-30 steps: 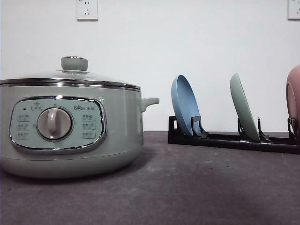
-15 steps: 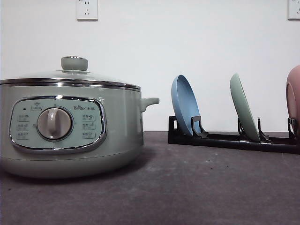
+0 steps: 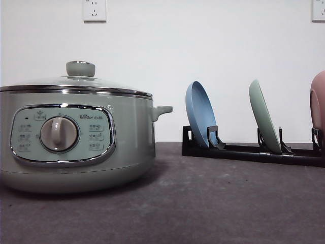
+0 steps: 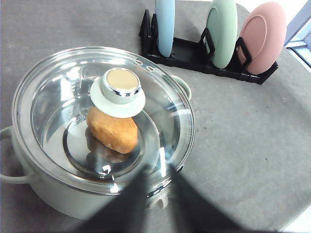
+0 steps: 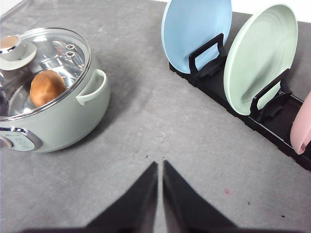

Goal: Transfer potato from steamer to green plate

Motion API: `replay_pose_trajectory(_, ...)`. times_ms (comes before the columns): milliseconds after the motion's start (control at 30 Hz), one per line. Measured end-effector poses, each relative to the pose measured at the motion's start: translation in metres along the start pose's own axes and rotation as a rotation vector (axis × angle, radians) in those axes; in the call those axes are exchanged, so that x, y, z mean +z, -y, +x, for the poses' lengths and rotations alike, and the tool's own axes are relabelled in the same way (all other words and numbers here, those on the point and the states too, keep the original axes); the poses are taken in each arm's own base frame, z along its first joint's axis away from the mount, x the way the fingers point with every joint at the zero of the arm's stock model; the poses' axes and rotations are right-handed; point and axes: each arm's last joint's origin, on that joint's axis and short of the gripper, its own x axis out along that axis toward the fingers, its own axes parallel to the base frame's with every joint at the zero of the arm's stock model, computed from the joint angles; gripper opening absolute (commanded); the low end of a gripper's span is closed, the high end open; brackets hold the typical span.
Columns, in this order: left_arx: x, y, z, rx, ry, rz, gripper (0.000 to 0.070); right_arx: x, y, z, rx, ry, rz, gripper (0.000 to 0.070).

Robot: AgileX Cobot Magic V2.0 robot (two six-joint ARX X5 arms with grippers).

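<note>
Left gripper (image 4: 154, 187) hangs over the near rim of the steamer (image 3: 76, 137), fingers parted by a modest gap and holding nothing. Directly below and just beyond the fingertips: the glass lid (image 4: 63, 97), seated on the pot, its green knob (image 4: 118, 91) close ahead of the gripper and partly covering the potato (image 4: 112, 132). The potato rests on the steamer floor under the lid, long axis slanting across the pot rather than pointing at the fingers. Right gripper (image 5: 160, 187) hovers over bare grey table (image 5: 146, 121), fingers nearly together with only a thin slit between them, empty. From it the steamer lies to the left, and the green plate (image 5: 260, 58) stands on edge in the black rack (image 5: 286, 128) toward the far right, between the blue plate (image 5: 194, 29) and the pink plate (image 5: 303, 124). Judgement: the left arm is much the nearer to the lid knob, so lifting the lid falls to it first; the right arm sits closer to the green plate, which still stands in the rack.
</note>
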Motion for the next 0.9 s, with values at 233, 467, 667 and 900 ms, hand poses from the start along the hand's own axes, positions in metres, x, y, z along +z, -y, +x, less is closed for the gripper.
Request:
replay_pose_trajectory(233, 0.0002, 0.0001, -0.0002, 0.000, 0.001, 0.001, 0.0592, 0.0000, 0.0000, 0.0000, -0.001, 0.000, 0.016, 0.0504)
replay_pose_trajectory(467, 0.0002, 0.0001, -0.0002, 0.000, 0.001, 0.001, 0.0592, 0.0000, 0.0000, 0.0000, -0.002, 0.000, 0.020, 0.0504)
replay_pose_trajectory(667, 0.0002, 0.0001, -0.0002, 0.000, 0.001, 0.001, 0.0592, 0.0000, 0.0001, 0.0000, -0.002, 0.000, 0.031, 0.0504)
replay_pose_trajectory(900, 0.0002, 0.0001, -0.0002, 0.000, 0.001, 0.001, 0.0592, 0.0091, 0.0044, 0.0079, -0.003, 0.042, 0.097, 0.0501)
